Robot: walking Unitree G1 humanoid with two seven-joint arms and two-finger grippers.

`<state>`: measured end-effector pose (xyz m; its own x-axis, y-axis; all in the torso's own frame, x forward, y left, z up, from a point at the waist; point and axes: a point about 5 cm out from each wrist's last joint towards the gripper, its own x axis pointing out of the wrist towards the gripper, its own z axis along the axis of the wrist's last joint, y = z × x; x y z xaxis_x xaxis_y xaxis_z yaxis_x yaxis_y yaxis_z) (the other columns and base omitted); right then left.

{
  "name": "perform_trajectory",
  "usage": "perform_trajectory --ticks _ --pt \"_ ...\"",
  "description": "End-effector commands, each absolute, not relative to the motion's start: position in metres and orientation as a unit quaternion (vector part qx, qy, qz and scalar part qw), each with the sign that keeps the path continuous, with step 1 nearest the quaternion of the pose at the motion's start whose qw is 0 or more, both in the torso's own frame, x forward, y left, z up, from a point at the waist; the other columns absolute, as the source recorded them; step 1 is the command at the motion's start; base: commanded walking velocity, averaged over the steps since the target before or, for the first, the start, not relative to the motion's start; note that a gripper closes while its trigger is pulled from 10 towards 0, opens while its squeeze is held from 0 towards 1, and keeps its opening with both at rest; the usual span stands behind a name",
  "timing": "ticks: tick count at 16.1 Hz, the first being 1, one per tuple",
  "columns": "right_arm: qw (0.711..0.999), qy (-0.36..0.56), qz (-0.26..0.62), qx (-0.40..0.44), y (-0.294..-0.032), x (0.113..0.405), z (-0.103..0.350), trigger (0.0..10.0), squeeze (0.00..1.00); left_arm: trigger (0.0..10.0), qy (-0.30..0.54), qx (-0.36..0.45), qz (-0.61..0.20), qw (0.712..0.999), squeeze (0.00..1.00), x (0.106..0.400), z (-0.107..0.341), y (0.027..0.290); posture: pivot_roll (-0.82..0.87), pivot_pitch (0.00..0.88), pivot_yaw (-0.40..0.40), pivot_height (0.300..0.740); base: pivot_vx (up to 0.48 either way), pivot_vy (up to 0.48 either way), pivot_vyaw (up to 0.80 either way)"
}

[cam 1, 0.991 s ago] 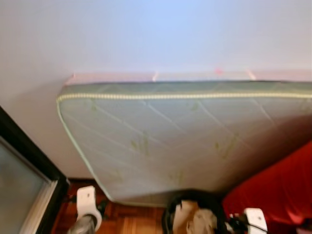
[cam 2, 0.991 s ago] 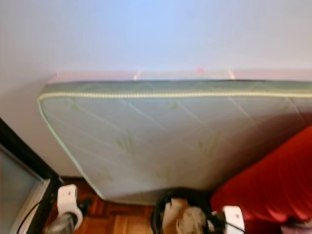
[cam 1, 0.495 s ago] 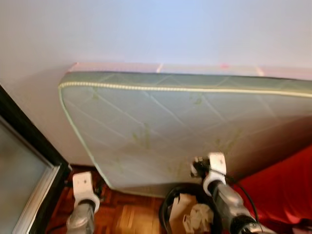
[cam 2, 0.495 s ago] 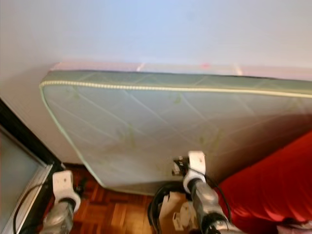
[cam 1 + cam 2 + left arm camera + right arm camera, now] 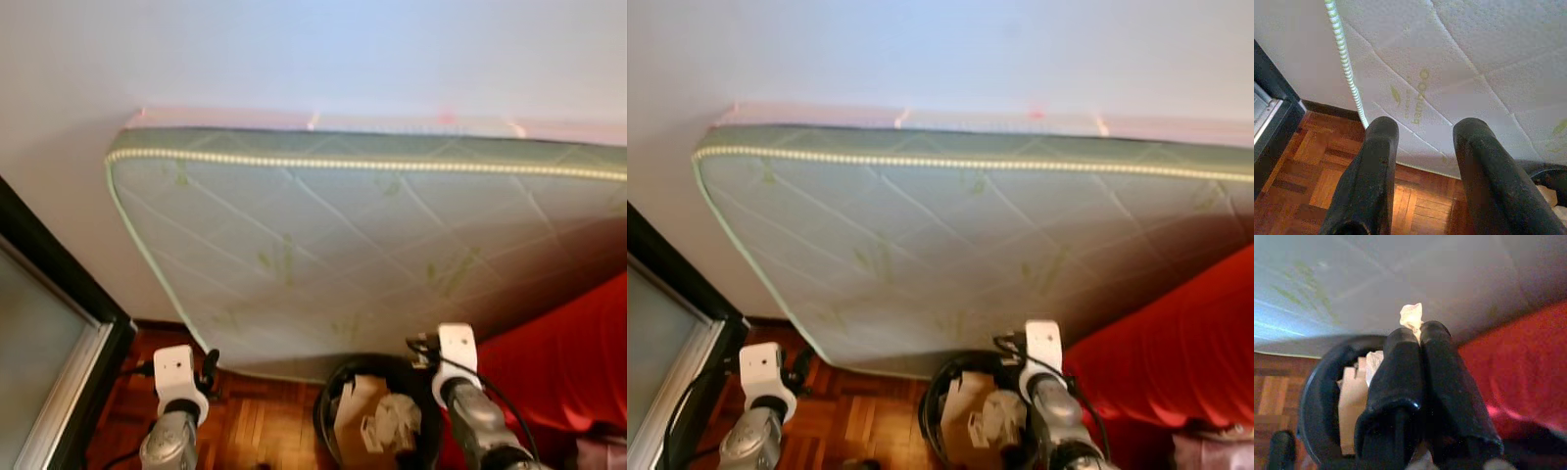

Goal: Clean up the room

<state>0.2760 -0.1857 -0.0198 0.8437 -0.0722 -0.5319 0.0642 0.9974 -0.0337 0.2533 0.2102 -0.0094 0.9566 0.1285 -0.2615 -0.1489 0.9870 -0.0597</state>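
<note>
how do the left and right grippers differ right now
The left gripper is open and holds nothing; the right gripper is shut on a crumpled scrap of paper. The left gripper hangs over the wooden floor; the right gripper hangs above the black bin. Both face the leaning mattress.

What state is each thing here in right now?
Mattress: on edge, leaning against the wall.
Bin: upright, holding cardboard and crumpled paper.
Tissue: pinched in the right gripper, above the bin.
Left gripper: open, holding nothing.
</note>
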Motion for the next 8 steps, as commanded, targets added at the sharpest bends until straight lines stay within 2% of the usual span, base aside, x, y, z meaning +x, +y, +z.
perform_trajectory --ticks 1,3,8 --pt "0.96 0.273 -0.065 0.017 -0.194 0.273 -0.021 10.0 0.0 10.0 0.128 -0.041 0.064 0.989 0.0 0.248 -0.012 0.209 0.17 0.206 -0.03 0.74 0.0 0.0 0.0" --pt "0.96 0.268 -0.071 0.037 -0.194 0.274 -0.019 10.0 0.0 10.0 0.119 -0.04 0.057 0.99 0.0 0.249 -0.01 0.208 0.18 0.213 -0.03 0.74 0.0 0.0 0.0" --pt "0.96 0.261 -0.079 0.056 -0.188 0.277 -0.018 10.0 0.0 10.0 0.108 0.017 -0.03 0.994 0.0 0.255 -0.002 0.195 0.18 0.247 -0.026 0.74 0.0 0.0 0.0"
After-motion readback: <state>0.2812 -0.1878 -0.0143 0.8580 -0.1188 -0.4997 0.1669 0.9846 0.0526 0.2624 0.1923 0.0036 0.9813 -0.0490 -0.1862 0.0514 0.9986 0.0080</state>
